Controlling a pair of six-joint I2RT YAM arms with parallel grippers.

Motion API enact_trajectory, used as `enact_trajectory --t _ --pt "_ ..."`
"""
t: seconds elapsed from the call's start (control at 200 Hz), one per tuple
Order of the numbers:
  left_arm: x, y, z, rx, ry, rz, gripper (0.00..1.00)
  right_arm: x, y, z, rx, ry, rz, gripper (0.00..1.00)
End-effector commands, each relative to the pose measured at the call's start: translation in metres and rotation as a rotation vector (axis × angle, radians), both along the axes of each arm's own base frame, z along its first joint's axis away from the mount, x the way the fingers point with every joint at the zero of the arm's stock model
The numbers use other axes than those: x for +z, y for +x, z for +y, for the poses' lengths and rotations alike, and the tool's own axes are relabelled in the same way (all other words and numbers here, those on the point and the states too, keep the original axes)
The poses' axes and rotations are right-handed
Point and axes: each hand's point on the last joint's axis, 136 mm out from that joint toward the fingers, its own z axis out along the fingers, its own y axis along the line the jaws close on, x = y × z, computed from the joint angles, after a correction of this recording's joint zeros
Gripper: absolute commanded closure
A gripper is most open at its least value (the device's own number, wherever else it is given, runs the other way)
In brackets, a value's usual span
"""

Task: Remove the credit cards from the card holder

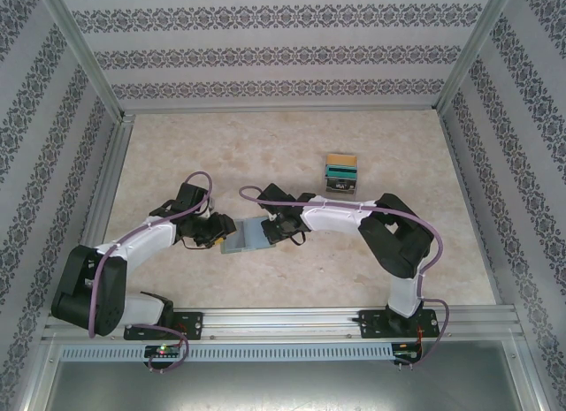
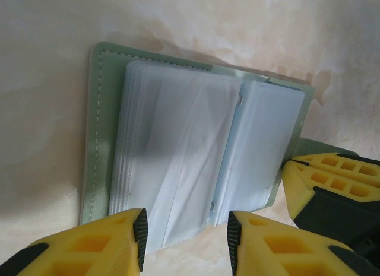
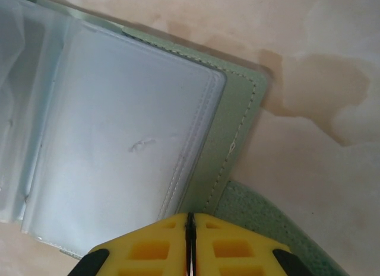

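Note:
The grey-green card holder (image 1: 240,238) lies open on the table between my two grippers, its clear inner pockets (image 2: 178,151) facing up; I see no card in them. A small stack of credit cards (image 1: 340,174), yellow-gold and teal on top, lies on the table behind and to the right of the holder. My left gripper (image 2: 186,239) is open, its fingers straddling the near edge of the pockets. My right gripper (image 3: 190,224) is shut, its tips set on the edge of the cover (image 3: 228,151) by the strap tab (image 3: 270,219). Whether the cover is pinched is unclear.
The beige marbled table (image 1: 265,155) is walled by patterned panels and aluminium posts (image 1: 84,62). The right gripper's yellow fingers (image 2: 323,184) sit at the holder's right edge in the left wrist view. A rail (image 1: 292,323) carries both arm bases at the near edge.

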Motion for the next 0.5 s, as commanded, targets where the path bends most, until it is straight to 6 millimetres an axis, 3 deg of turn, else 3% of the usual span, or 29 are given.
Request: enact_trajectory --t 0.0,0.345,0.495 --pt "-0.004 0.004 0.000 -0.020 0.003 -0.019 0.58 0.001 -0.001 0.012 -0.004 0.024 0.012 0.86" --pt "-0.016 0.001 0.005 -0.021 0.044 0.019 0.58 -0.013 -0.009 0.007 -0.005 0.001 0.045 0.85" --pt "-0.012 0.002 0.010 -0.010 0.071 0.000 0.58 -0.016 -0.010 0.008 -0.004 -0.003 0.051 0.85"
